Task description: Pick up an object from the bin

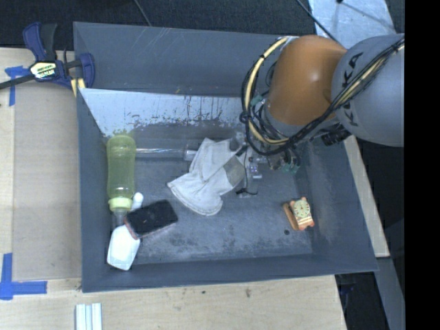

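A grey metal bin (227,243) is seen from above, with a robot arm reaching in from the right. The arm's wrist carries a rounded orange cover (302,81) ringed with looped cables. At least six loose things can be counted on the bin floor, one of each kind. A crumpled white cloth (203,181) lies near the middle. A yellow-green translucent bottle (121,167) lies on its side along the left wall, its cap end toward the front. A flat black rectangular thing (152,217) lies just beside that cap end. A small white container (124,248) sits in the front left corner, touching the black thing. A small orange-and-tan block (300,214) lies alone toward the right, well apart from the rest. The gripper (244,176) is low in the bin, at the right edge of the white cloth, whose folds spread away to its left and toward the front. How far the pincer is open cannot be told, nor whether it has hold of the cloth.
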